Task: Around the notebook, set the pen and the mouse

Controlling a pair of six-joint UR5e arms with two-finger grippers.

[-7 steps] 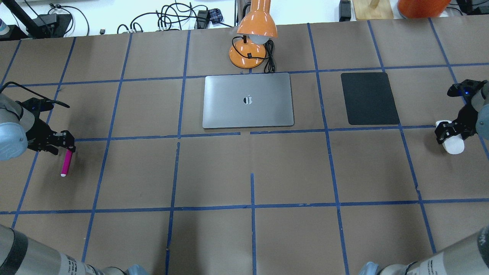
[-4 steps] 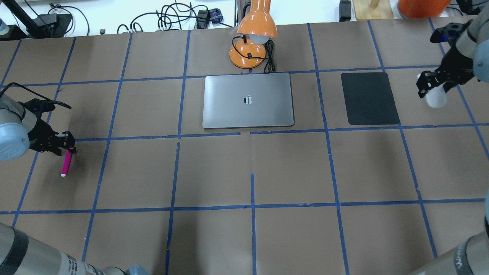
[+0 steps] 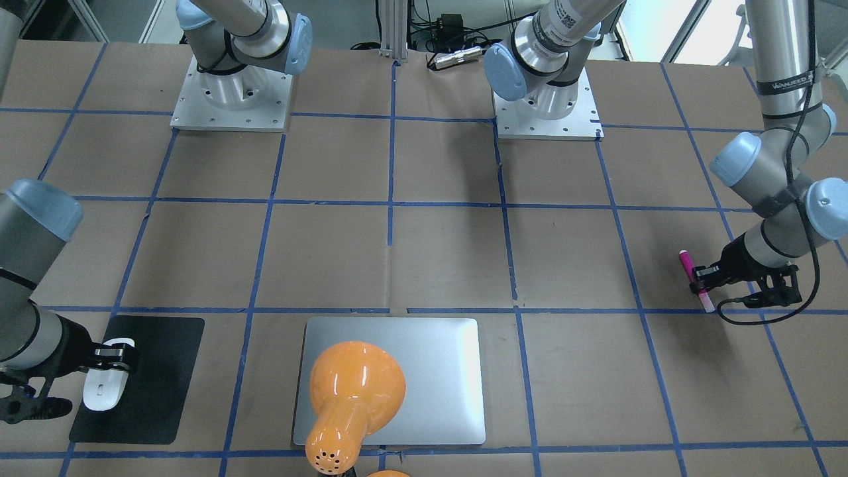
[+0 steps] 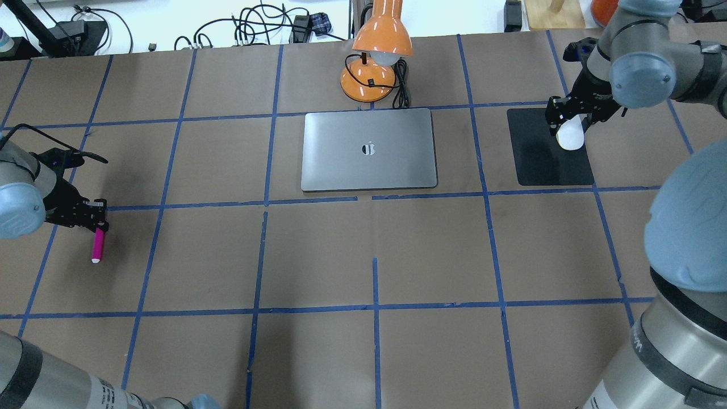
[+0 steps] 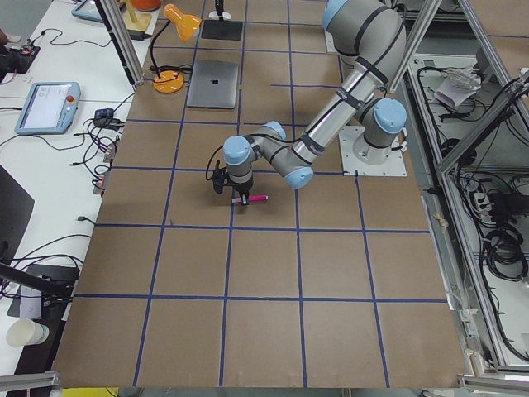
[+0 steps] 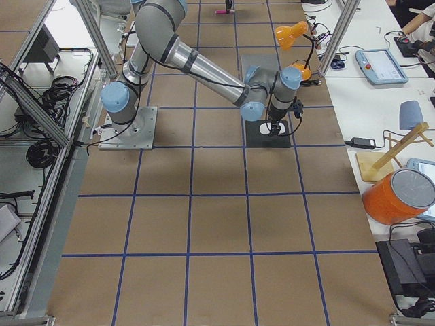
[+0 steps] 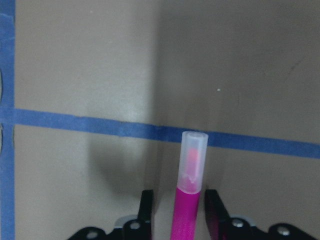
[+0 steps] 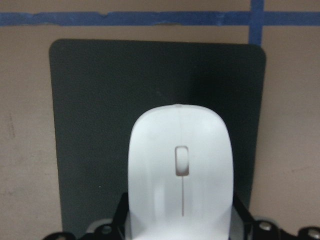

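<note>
The magenta pen (image 4: 97, 244) lies on the table at the far left, pale cap away from the robot. My left gripper (image 4: 94, 217) is lowered over its far end. In the left wrist view the pen (image 7: 189, 200) sits between the fingers (image 7: 146, 210), touching one, with a gap to the other, so the gripper is open. My right gripper (image 4: 568, 120) is shut on the white mouse (image 4: 570, 137), held over the right part of the black mat (image 4: 539, 153); the mouse (image 8: 180, 165) fills the right wrist view. The silver notebook (image 4: 369, 149) lies closed at mid-table, far from both.
An orange desk lamp (image 4: 376, 54) with a black cord stands just behind the notebook and hides part of it in the front-facing view, where the lamp (image 3: 354, 391) shows large. Blue tape lines grid the brown table (image 4: 375, 250). Cables and clutter lie beyond the far edge.
My right arm has carried the mouse from the table's right edge, back and leftward, to over the black mat. The left gripper has shifted slightly over the pen; the pen has turned a little.
</note>
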